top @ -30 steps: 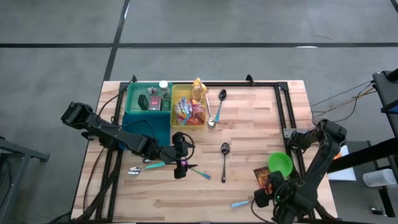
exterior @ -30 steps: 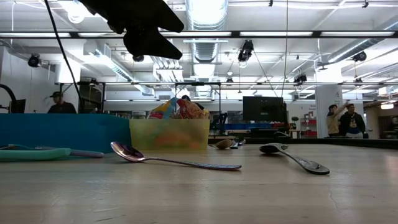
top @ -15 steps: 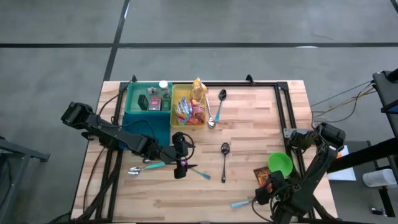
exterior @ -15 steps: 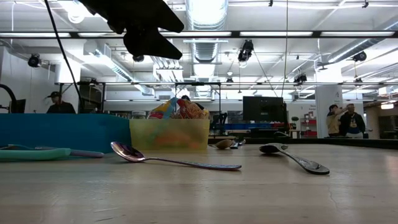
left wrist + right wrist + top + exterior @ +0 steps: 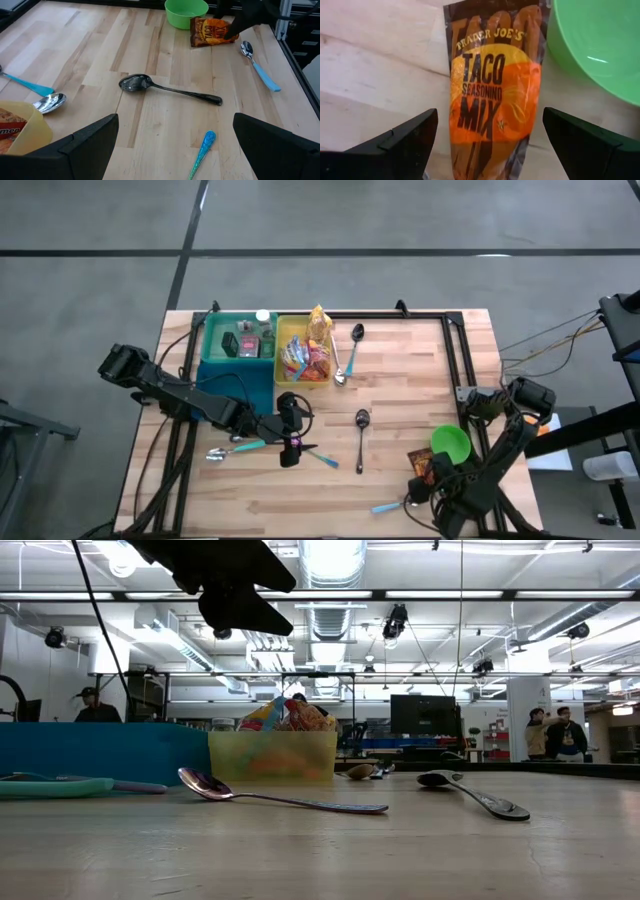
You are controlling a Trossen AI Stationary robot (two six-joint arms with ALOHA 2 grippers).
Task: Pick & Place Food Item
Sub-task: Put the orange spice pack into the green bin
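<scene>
Wooden table (image 5: 400,370), bins at far edge; taco seasoning packet (image 5: 492,95) lies flat just beside green bowl (image 5: 451,444), not yet lifted; right gripper (image 5: 428,488) poised over packet, fingers spread; left gripper (image 5: 291,442) spread, waiting mid-table; pick and place both remain.

The table (image 5: 400,380) is made of pale, matt wooden planks. The bowl (image 5: 600,45) is seen as smooth, glossy green plastic. The packet (image 5: 492,90) looks like printed, slightly shiny foil. A polished metal spoon (image 5: 270,798) is reflective.
</scene>
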